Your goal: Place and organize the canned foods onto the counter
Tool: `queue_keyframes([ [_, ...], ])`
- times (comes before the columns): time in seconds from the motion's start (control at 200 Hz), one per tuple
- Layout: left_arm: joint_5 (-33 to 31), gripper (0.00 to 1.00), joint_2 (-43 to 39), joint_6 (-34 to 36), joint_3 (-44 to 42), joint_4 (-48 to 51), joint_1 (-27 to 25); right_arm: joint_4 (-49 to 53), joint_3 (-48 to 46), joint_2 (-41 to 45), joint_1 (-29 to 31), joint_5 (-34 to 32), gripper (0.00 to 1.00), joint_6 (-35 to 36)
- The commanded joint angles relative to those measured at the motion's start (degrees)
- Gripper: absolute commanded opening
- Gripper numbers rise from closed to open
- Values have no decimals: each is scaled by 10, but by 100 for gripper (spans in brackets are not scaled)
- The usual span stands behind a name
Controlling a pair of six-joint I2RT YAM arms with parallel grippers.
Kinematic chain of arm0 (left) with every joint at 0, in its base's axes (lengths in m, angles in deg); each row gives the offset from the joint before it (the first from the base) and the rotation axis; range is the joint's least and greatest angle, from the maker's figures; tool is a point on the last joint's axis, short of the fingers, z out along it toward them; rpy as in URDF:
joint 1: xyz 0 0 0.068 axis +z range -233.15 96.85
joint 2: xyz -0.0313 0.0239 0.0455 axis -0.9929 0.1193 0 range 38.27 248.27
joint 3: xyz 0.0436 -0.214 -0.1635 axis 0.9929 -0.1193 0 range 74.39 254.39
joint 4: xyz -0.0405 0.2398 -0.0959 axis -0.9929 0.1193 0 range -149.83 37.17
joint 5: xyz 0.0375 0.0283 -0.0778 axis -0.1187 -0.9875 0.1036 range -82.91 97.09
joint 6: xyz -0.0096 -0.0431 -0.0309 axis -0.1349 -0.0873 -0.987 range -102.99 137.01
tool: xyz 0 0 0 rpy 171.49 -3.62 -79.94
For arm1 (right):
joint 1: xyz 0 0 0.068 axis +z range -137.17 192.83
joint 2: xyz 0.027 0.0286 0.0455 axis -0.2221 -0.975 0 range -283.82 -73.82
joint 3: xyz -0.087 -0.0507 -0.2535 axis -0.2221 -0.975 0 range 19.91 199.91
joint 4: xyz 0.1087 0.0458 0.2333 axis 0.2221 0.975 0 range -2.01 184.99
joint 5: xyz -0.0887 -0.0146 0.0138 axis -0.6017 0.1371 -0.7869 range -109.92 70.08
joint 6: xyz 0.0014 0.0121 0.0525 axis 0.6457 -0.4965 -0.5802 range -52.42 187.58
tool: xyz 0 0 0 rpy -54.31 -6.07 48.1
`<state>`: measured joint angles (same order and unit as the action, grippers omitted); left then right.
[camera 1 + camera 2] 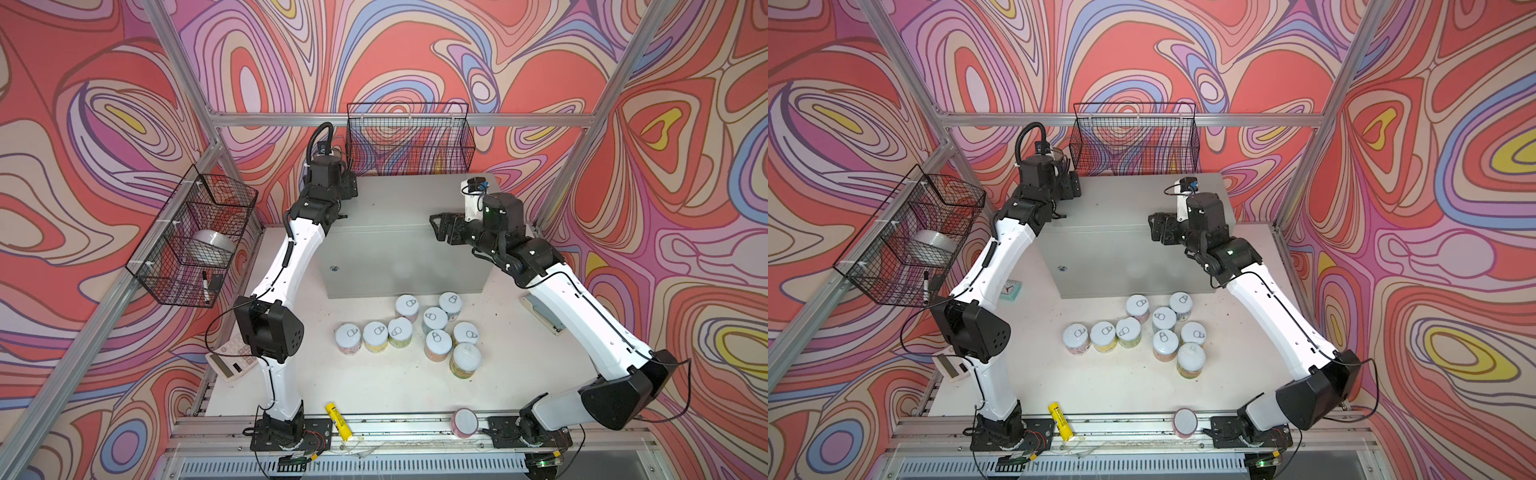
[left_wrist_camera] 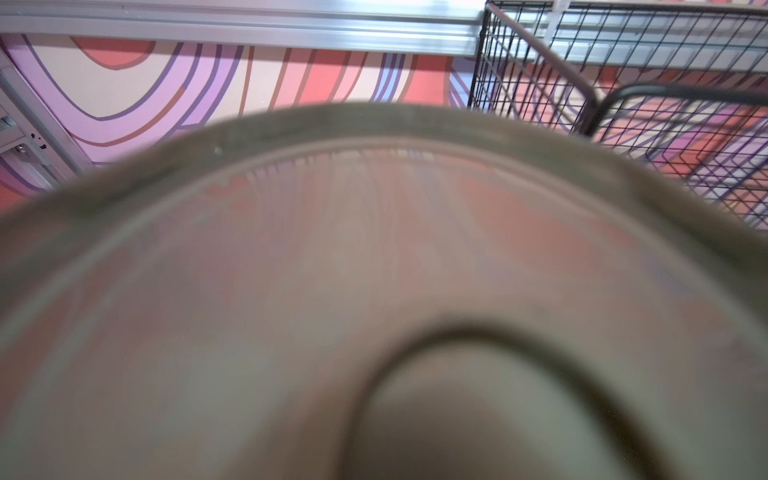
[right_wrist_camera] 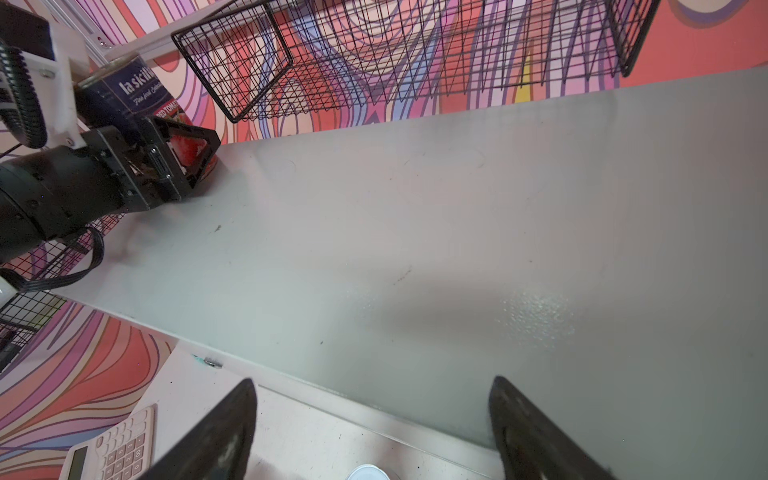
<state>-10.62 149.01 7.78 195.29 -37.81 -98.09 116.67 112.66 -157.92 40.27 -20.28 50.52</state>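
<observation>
Risk is sitting mostly with the left gripper (image 1: 349,186), which is straddling the blue-labelled can (image 3: 129,89). The can is standing between its jaws on a corner of the counter (image 3: 415,232), with a wire basket (image 3: 374,58) just beyond the fingers. Whether those jaws are clamping the can or standing free of it, I cannot tell: one finger is covering the label, and the left wrist view is showing only a blurred lid. If a pad is touching while the arm is pulling away, it could be dragging the can over the nearby edge or tipping it. Lifting carelessly could be catching the basket.

The right gripper (image 3: 374,386) is hovering spread wide and empty over the counter's front edge. Nine cans (image 1: 435,318) are waiting on the tabletop (image 1: 374,382) below and in front of it, packed so tightly that a finger coming down could be knocking a neighbour.
</observation>
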Motion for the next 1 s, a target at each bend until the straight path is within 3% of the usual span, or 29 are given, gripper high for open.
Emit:
queue_keyframes([
  [0.0,20,99,-32,4,-30,3,3,-9,9,-6,2,7,90,-3],
  [0.33,66,100,-139,24,-128,16,3,-18,11,-11,2,22,91,-7],
  [0.496,124,100,-206,20,-144,66,3,-19,12,-15,2,28,91,-10],
  [0.691,128,100,-236,34,-121,134,3,-21,13,-23,2,42,90,-9],
  [0.896,147,100,-348,6,-238,99,-4,-6,18,-23,2,37,90,8],
  [0.991,144,100,-386,4,-265,129,-17,5,16,-22,2,41,90,15],
])
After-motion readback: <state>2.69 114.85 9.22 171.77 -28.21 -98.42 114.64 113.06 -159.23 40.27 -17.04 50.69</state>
